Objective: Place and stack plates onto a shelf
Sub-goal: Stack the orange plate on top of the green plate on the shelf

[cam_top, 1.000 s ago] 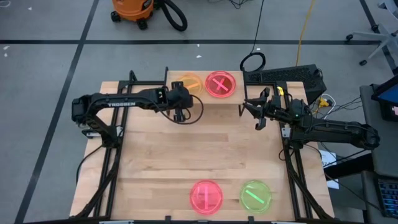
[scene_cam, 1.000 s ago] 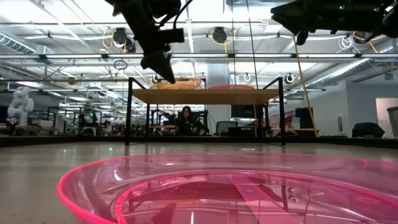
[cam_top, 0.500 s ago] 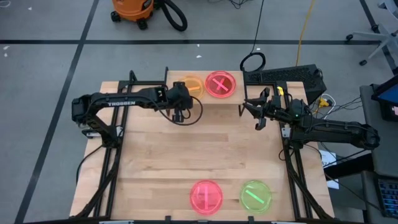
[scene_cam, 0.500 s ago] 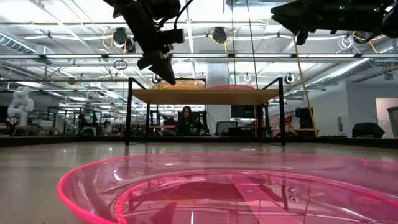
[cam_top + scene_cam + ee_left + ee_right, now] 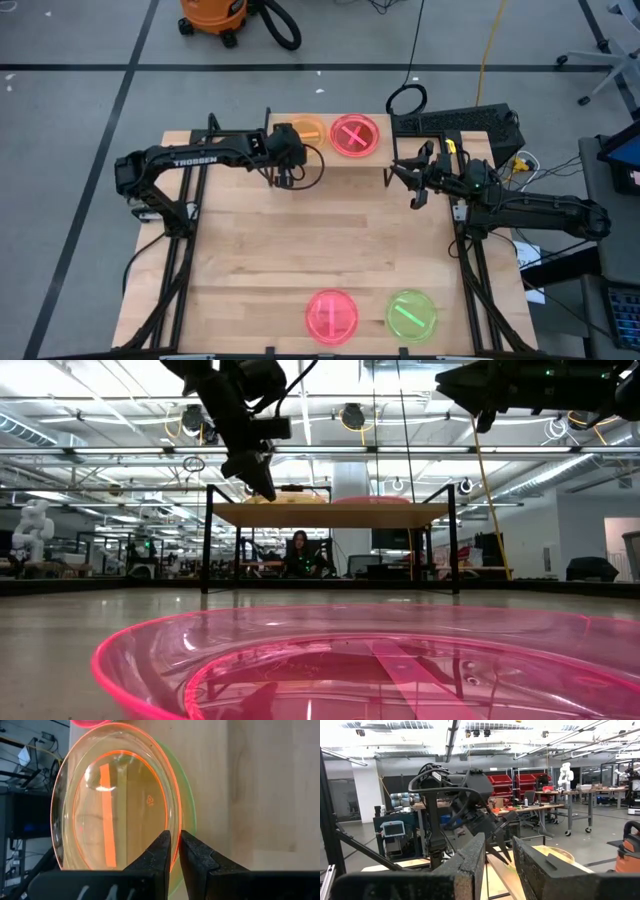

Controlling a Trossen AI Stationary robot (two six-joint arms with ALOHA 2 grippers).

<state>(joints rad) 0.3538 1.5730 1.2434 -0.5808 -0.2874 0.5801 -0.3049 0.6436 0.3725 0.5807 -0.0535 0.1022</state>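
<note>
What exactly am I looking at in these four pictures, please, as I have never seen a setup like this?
Two dark robot arms work at a wooden table. One picture looks straight down, one looks level across the tabletop, and two come from cameras on the arms' wrists. At the table's far edge stands a small raised shelf carrying an orange plate over a green one, with a pink plate beside them. The left gripper is at the orange plate's rim, jaws nearly closed on it. The right gripper waits apart, jaws open. Near the front edge lie another pink plate and a green plate.
</note>
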